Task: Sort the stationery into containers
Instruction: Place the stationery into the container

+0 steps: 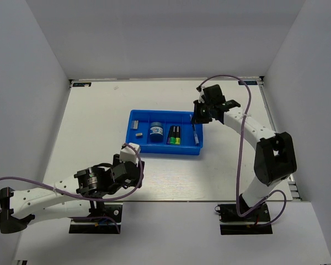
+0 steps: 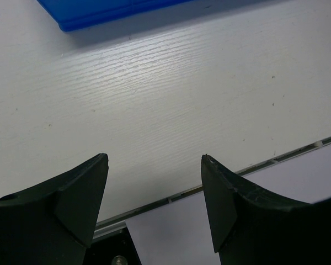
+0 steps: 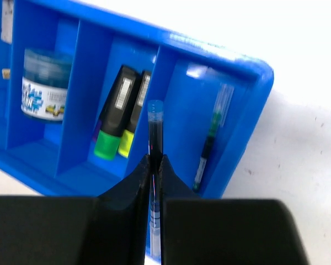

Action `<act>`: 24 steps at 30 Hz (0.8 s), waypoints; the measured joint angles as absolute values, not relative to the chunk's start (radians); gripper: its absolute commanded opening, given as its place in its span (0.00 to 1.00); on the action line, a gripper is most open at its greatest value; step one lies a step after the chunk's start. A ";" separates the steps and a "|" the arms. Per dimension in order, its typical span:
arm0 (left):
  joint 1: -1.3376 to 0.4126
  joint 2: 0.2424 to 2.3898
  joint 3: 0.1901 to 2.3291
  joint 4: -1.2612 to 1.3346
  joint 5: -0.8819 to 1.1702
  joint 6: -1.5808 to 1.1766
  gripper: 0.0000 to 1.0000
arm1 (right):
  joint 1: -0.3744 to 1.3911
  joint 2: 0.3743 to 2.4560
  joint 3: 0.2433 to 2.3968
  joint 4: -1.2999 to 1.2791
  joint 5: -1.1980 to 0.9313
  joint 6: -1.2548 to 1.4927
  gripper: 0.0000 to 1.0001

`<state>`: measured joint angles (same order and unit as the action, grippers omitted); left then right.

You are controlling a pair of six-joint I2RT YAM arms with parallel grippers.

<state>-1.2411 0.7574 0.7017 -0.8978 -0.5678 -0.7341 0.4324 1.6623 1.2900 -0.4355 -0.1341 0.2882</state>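
The blue tray [image 1: 165,150] lies mid-tabletop [image 1: 99,121], somewhat nearer the far edge. In it stands a round blue tub [image 3: 44,83] whose white label carries blue print, too blurred to read. In the next compartment lie a green-black marker [image 3: 115,113] and a yellow marker [image 3: 135,113], each with a pale barrel label that is just as illegible. A teal pen [image 3: 209,138] lies in the compartment closest to the right edge. The right end effector [image 3: 155,163] pinches a thin blue pen [image 3: 154,127] above the tray. The left end effector [image 2: 154,160] hangs wide and empty by the near edge.
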 measured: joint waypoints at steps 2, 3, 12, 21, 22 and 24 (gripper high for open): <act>-1.241 0.757 0.702 -0.903 -0.569 -0.734 0.78 | 0.432 1.691 1.315 -0.429 -0.131 0.289 0.00; -1.241 0.757 0.702 -0.907 -0.570 -0.734 0.78 | 0.432 1.704 1.325 -0.426 -0.130 0.289 0.02; -1.241 0.754 0.712 -0.932 -0.578 -0.735 0.78 | 0.432 1.781 1.391 -0.431 -0.109 0.279 0.47; -1.242 0.760 0.753 -0.947 -0.611 -0.723 0.01 | 0.431 1.635 1.348 -0.469 -0.123 0.149 0.17; -1.242 0.762 0.758 -0.951 -0.619 -0.721 0.01 | 0.431 1.576 1.325 -0.470 -0.117 0.117 0.22; -1.229 0.768 0.766 -0.957 -0.634 -0.713 0.10 | 0.431 1.455 1.280 -0.459 -0.074 0.073 0.74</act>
